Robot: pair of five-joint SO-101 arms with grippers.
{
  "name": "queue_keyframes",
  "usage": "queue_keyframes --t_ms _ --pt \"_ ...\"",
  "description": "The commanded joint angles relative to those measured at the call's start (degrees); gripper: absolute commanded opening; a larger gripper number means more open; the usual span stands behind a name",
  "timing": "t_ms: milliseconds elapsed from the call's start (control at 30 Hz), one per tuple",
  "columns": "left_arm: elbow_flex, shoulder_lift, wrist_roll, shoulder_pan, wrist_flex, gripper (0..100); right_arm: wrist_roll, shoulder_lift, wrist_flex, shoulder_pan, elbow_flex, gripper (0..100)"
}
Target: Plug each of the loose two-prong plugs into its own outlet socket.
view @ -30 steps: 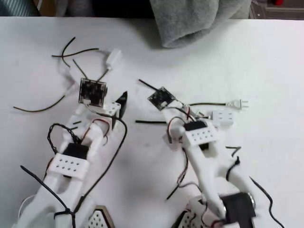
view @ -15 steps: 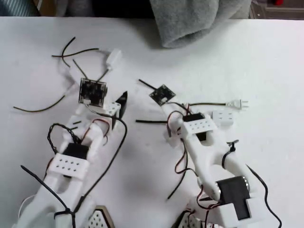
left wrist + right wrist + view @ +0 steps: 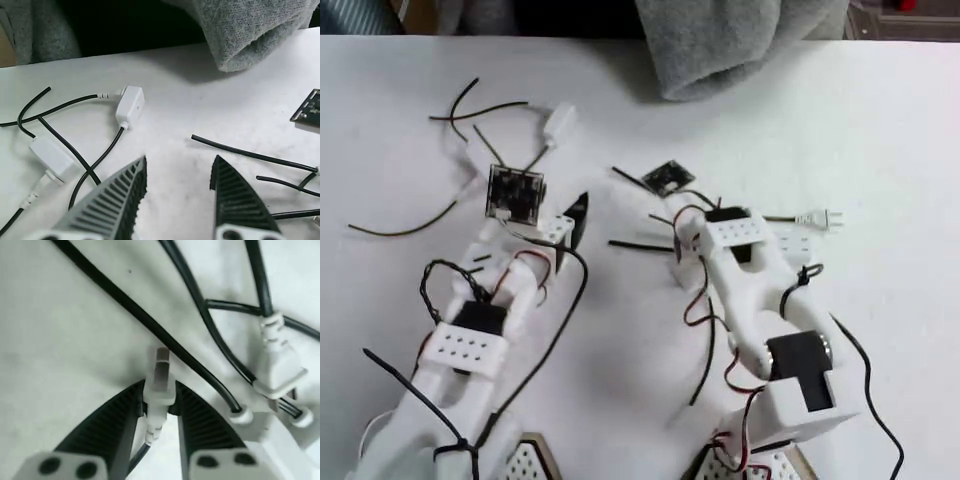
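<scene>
Advanced toward twelve o'clock since a second ago, the right arm [image 3: 750, 290] is seen in the high view beside a loose plug [image 3: 817, 217] at its three o'clock; the left arm [image 3: 470, 330] is unmoved. In the left wrist view, the left gripper [image 3: 177, 172] is held released and empty, an outlet socket [image 3: 130, 103] lying beyond. In the right wrist view, the right gripper [image 3: 159, 390] is closing on a white plug [image 3: 160, 375], so a grasp is judged underway.

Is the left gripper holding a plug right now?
No, the left gripper stands open over the white table, with nothing held in it.
</scene>
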Motion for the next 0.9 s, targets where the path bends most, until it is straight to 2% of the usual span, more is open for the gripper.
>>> queue_keyframes --t_ms 0,133,300,433,667,867 --pt "-0.35 0.13 -0.44 -0.48 0.18 21 -0.35 0.13 1.10 0.48 -1.14 5.0" --pt "-0.35 0.13 -0.44 -0.48 0.18 21 -0.09 0.13 1.19 0.48 -1.14 1.5" --pt "-0.35 0.13 -0.44 -0.48 0.00 21 1.49 -3.38 1.19 -0.13 -1.41 1.9" --pt "-0.35 0.13 -0.44 -0.48 0.00 21 1.93 -14.11 2.86 -1.89 -1.05 1.9" --pt "-0.35 0.13 -0.44 -0.48 0.00 21 1.93 -34.33 5.67 -10.95 0.97 1.9" --pt "-0.35 0.13 -0.53 -0.48 0.00 21 1.93 -51.38 -4.53 -11.56 13.89 1.9"
